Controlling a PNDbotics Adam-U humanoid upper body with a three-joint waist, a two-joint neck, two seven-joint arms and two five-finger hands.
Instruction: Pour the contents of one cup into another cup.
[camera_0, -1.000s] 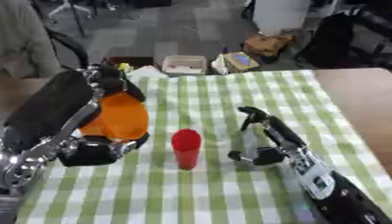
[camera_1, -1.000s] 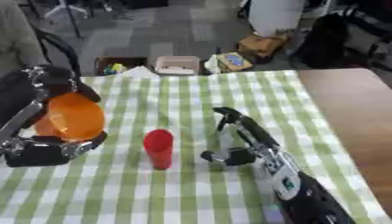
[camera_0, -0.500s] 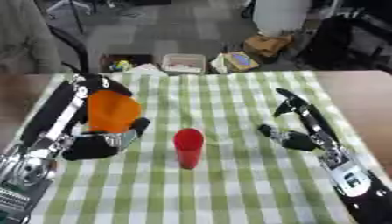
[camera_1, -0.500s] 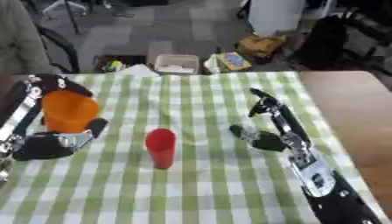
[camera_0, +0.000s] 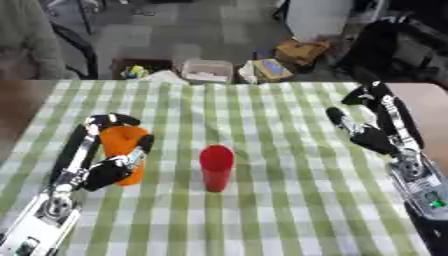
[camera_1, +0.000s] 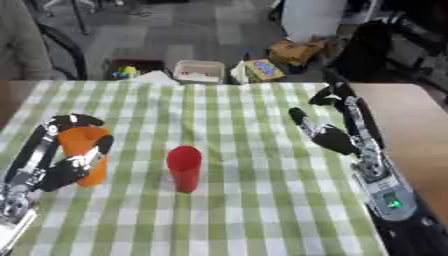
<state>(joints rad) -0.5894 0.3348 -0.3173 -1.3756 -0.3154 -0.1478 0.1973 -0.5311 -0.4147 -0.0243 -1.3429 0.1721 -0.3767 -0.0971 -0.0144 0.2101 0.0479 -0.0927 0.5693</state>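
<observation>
Your left hand (camera_0: 109, 167) curls around the orange cup (camera_0: 122, 150) near the table's (camera_0: 289, 210) left edge. The red cup (camera_0: 215, 167) stands mid-table, apparently upright, open cloth around it. Your right hand (camera_0: 372, 132), fingers spread, holds nothing.

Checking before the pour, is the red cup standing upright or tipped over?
Upright. The red cup stands on its base on the checked cloth, mouth upward, touched by neither hand.
</observation>
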